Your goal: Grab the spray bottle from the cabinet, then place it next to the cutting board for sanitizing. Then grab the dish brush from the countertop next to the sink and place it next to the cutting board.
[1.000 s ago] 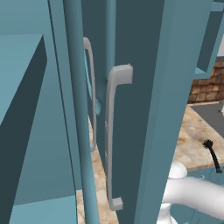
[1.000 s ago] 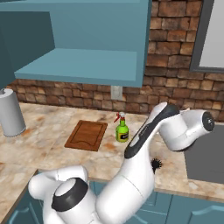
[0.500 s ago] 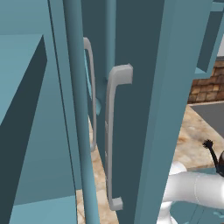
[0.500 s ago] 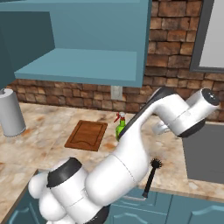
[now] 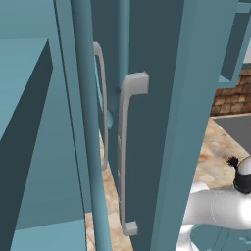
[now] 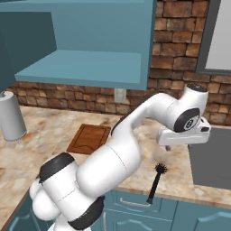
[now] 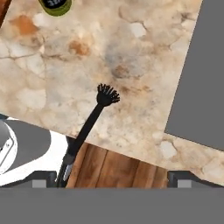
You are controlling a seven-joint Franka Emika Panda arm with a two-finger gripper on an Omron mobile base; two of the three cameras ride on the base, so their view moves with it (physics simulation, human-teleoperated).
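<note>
The black dish brush (image 7: pixel 106 95) lies on the tan countertop (image 7: pixel 52 70), its bristle head toward the sink and its handle reaching out past the counter's front edge (image 6: pixel 154 186). Its head also peeks out in the left base view (image 5: pixel 232 162). My gripper (image 6: pixel 182 143) hangs open above the counter, over the brush, with nothing between its fingertips (image 7: pixel 111 180). The green-yellow spray bottle (image 7: pixel 54 5) stands upright on the counter, cut off by the top edge of the hand view. The brown cutting board (image 6: pixel 89 138) lies left of the arm. The open cabinet (image 6: pixel 81 67) hangs above.
The grey sink (image 6: pixel 210 155) lies just right of the brush (image 7: pixel 201 65). A paper towel roll (image 6: pixel 11 116) stands at the far left. An open teal cabinet door with a pale handle (image 5: pixel 125 147) stands close to the left base camera. A brick wall (image 6: pixel 176 49) backs the counter.
The arm has shifted, carrying the open gripper to above the dish brush by the sink. The brush and bottle have not moved.
</note>
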